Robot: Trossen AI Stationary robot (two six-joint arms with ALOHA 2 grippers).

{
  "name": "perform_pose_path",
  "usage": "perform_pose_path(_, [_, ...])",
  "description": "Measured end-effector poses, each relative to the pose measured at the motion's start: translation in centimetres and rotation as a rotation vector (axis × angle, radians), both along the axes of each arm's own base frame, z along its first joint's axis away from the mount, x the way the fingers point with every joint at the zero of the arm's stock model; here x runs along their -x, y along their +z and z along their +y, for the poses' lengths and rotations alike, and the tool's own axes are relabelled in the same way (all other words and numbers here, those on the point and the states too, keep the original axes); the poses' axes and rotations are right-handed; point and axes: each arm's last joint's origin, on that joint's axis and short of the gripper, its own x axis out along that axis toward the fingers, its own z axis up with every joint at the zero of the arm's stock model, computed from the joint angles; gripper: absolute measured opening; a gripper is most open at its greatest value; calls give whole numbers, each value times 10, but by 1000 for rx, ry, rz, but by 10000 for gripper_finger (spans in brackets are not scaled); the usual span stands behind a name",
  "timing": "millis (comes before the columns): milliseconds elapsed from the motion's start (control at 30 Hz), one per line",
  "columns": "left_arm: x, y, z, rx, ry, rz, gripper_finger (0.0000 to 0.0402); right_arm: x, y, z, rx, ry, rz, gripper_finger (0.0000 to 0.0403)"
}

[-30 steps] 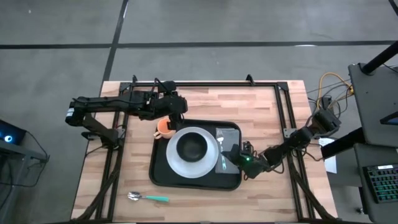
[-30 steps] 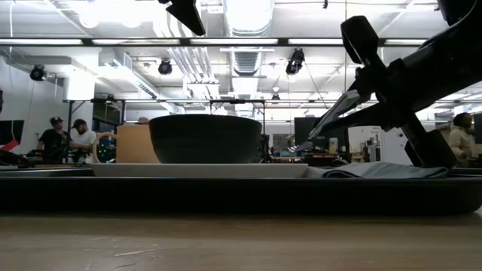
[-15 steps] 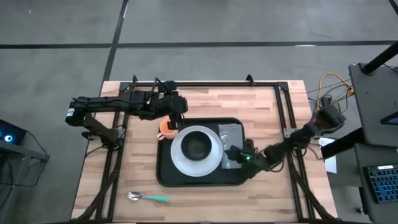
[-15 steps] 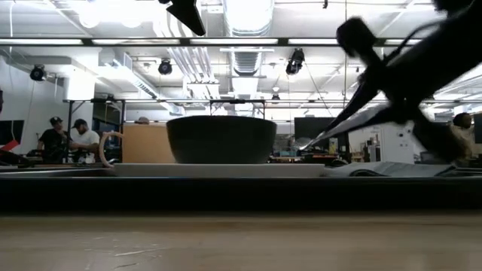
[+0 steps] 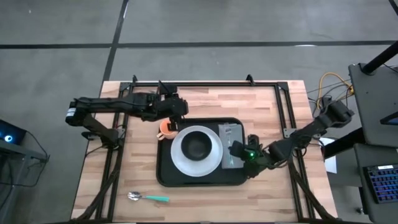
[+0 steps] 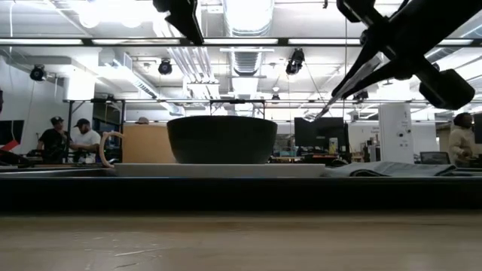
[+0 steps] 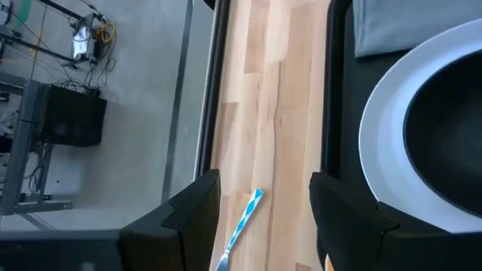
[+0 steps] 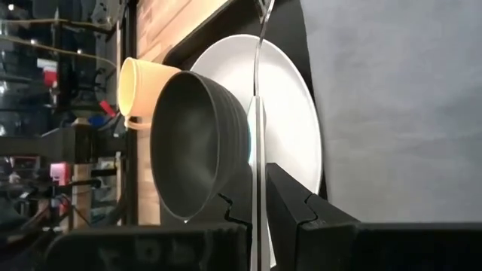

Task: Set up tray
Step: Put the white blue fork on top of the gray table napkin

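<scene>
From above, the black tray (image 5: 199,152) sits mid-worktop (image 5: 267,112) carrying a white plate (image 5: 196,150), dark bowl (image 5: 198,145) and grey napkin (image 5: 231,146). The right tool (image 5: 239,151), clamped on a silver utensil (image 5: 231,147), hovers over the napkin; released tilted, it could slide onto the plate. The left tool (image 5: 173,114), fingers apart, hangs over the orange cup (image 5: 166,129) and might knock it. A teal-handled spoon (image 5: 148,198) lies on bare butcher-block wood. At table height, people (image 6: 66,139) stand in a lit workshop. The left wrist shows grey floor beyond; the right wrist shows the utensil crossing the plate rim.
</scene>
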Motion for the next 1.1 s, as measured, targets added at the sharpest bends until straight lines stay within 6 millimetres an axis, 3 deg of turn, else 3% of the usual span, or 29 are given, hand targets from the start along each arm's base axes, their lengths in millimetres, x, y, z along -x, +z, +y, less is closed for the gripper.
perform_pose_path(267, [-5, -16, -1, 23, 12, -23, 185, -11, -12, 7, -37, 16, 42, 8])
perform_pose_path(833, [-10, -12, -1, 41, 0, -91, 185, -7, -30, 6, 0, 52, 185, 8])
perform_pose_path(1100, [-11, -12, -1, 41, 0, -96, 185, -27, -51, 3, -53, 64, 184, 8])
